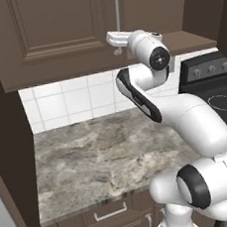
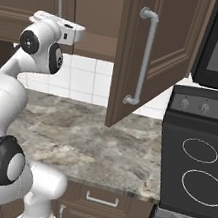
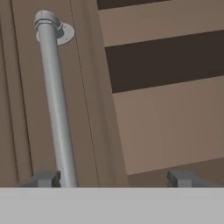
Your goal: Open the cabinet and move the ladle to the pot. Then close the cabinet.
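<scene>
Cabinet is hanging above the counter, right door swung out — the gripper, spread wide and holding nothing, is flanking the left handle; it risks snagging the bar.

A grey marbled tabletop is set below the claw, backed by a wall of white square tiles. Lower drawers with short silver handles are fitted beneath it. A black stove with ring burners is installed to the claw's right.
</scene>
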Controlling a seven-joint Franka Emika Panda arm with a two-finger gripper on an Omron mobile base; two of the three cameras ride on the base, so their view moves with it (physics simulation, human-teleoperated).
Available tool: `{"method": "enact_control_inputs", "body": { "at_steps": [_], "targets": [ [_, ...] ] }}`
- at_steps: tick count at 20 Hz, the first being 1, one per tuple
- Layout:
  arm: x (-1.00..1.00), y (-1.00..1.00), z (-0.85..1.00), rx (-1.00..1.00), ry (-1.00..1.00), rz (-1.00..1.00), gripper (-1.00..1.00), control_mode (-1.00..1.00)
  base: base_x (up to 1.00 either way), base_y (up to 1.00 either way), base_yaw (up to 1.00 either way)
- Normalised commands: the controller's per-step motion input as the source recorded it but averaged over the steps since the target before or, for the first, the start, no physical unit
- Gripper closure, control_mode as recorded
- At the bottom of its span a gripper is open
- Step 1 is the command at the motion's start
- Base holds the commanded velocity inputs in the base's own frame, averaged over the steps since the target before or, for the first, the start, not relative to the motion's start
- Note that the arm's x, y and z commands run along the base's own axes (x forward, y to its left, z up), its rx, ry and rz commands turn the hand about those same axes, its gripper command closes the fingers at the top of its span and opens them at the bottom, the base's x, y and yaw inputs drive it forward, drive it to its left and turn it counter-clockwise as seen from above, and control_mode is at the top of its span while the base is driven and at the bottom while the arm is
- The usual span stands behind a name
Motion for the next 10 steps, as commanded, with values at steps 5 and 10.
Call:
{"method": "enact_control_inputs", "body": {
  "at_steps": [5, 10],
  "targets": [
    [0.30, 0.00, 0.17, 0.00, 0.00, 0.03, -1.00, -1.00, 0.00, 0.00, 0.00],
    [0.17, 0.00, 0.17, 0.00, 0.00, 0.01, -1.00, -1.00, 0.00, 0.00, 0.00]
  ]
}}
